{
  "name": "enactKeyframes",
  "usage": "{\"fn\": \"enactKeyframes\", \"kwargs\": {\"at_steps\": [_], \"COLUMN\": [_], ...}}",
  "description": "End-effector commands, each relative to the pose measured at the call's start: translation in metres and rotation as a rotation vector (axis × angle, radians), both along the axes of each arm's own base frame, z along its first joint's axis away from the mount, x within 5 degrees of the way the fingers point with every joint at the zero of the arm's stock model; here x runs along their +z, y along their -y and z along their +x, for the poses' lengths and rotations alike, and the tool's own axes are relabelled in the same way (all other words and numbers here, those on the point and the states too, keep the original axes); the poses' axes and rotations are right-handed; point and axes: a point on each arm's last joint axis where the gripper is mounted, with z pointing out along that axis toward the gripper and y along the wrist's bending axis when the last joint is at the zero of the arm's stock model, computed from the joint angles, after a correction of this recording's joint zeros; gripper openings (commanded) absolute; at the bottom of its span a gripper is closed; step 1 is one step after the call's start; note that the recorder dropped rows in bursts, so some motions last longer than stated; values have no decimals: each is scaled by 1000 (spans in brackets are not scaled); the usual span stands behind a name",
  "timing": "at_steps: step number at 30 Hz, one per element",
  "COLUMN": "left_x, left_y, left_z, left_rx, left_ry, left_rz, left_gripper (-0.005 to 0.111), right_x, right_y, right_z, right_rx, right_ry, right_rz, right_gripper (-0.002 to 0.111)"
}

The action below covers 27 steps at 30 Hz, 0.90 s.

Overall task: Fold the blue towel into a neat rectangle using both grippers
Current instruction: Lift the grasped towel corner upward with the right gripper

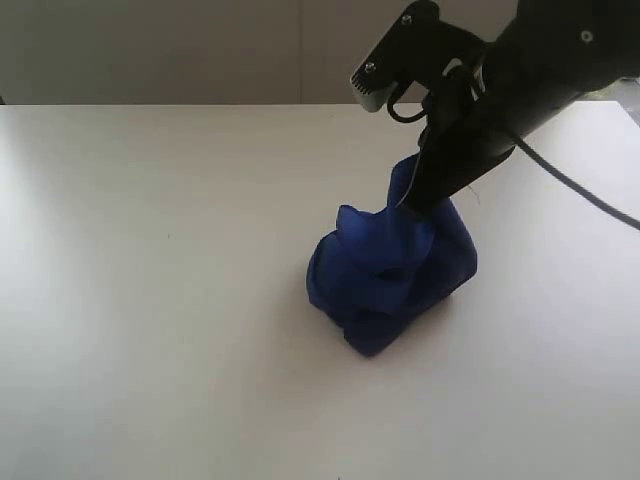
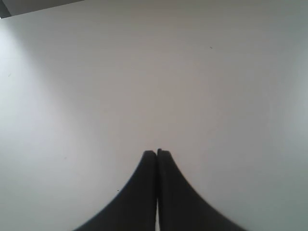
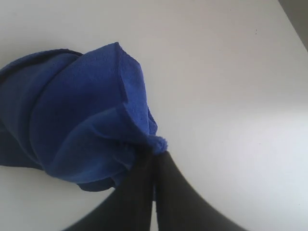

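The blue towel point(image 1: 390, 275) stands bunched in a crumpled heap on the white table, right of centre. My right gripper point(image 1: 412, 200) reaches down from the upper right and is shut on the towel's top edge, holding that edge lifted. In the right wrist view the towel point(image 3: 77, 120) hangs from the pinched fingertips of the right gripper point(image 3: 155, 153), with a small tuft of cloth poking out between them. The left gripper point(image 2: 157, 153) is shut with nothing in it, hovering over bare table; it does not show in the exterior view.
The white table point(image 1: 150, 300) spreads wide to the left and front of the towel. Its far edge meets a pale wall point(image 1: 200, 50). A black cable point(image 1: 580, 190) trails from the right arm toward the right edge.
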Motion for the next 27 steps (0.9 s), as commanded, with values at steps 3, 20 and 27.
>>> {"fn": "enactKeyframes", "kwargs": {"at_steps": [3,20,27], "left_x": [-1,29,41], "left_y": [0,-1,-1], "left_z": [0,6,6], "left_rx": [2,15,22], "left_ry": [-4,334,472], "left_rz": [-1,-37,-59], "left_gripper": [0,0,0], "right_x": [-1,-1,-1], "right_y": [1,1,1], "right_z": [0,0,0], "right_rx": [3,3,4], "right_ry": [0,0,2], "right_rz": [-6,-6,-5], "right_gripper": [0,0,0]}}
